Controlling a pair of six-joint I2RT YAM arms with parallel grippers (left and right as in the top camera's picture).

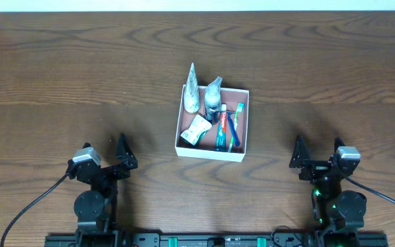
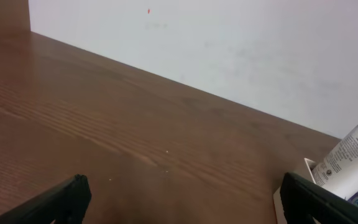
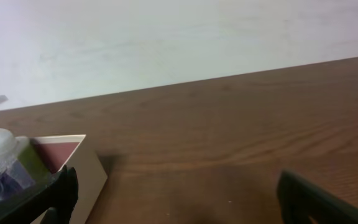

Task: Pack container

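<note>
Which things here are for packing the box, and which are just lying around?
For the job:
- container
- inside it: white tube, clear bottle, toothpaste, toothbrushes, small packet
- left claw and right claw, both open

Just there:
- wooden table
- black cables
- white wall

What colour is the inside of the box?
The box floor is dull pink; the overhead view shows it best.
</note>
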